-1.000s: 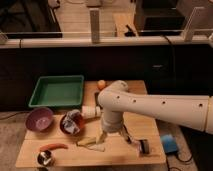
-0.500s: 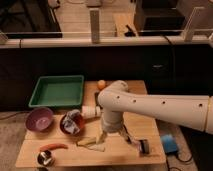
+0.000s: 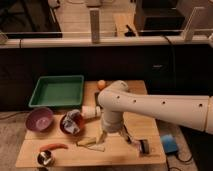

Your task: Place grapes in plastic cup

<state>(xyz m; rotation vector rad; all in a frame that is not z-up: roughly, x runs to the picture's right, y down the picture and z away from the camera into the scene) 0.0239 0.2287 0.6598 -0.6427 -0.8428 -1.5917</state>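
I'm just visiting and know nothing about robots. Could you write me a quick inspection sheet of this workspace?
Surface: wooden table, most things on its left half.
Job's things: grapes not made out; pale cup on its side by the red bowl.
Clutter: green tray, purple bowl, orange ball, red chilli, metal cup.
Grippers: hand well above the table's middle, under the white arm.
Cables: dark cable behind the table.
Surroundings: white rail; blue object beyond the right edge.
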